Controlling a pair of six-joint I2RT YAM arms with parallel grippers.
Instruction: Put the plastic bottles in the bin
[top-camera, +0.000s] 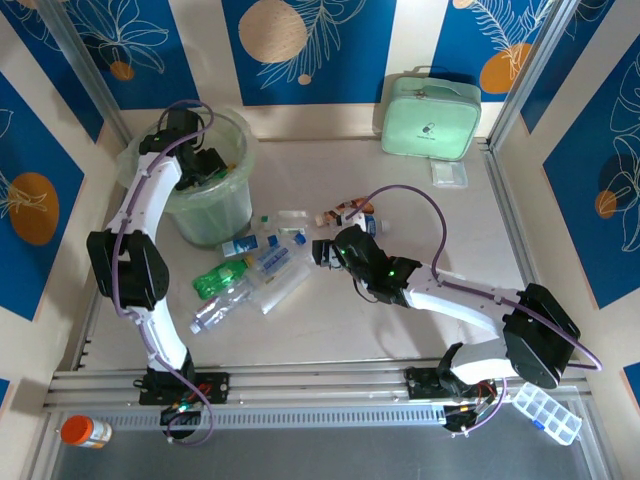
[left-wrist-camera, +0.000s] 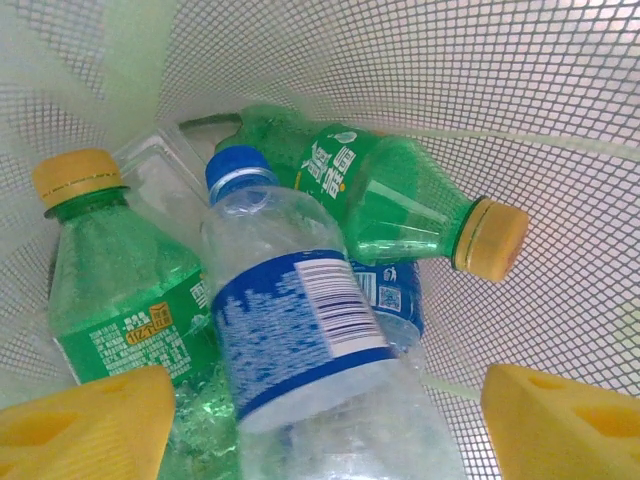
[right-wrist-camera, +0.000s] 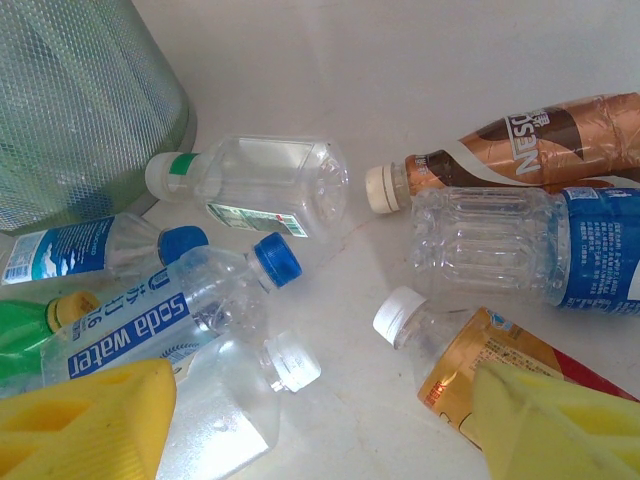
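Bottles in bin: a blue-labelled bottle (left-wrist-camera: 300, 330) lies on green bottles (left-wrist-camera: 400, 200) inside the bin (top-camera: 215, 218), at the far left of the table (top-camera: 310, 345)
Left gripper (left-wrist-camera: 322, 415): wide above them, its pads clear of the blue label, holding nothing
Loose bottles (top-camera: 250, 272): clustered on the table just beside the bin
Right gripper (right-wrist-camera: 322, 415): wide and empty over that cluster, an orange-labelled bottle (right-wrist-camera: 470, 360) nearest
Our advice: we would lift the left gripper straight up past the rim, then close the right across one bottle's body only
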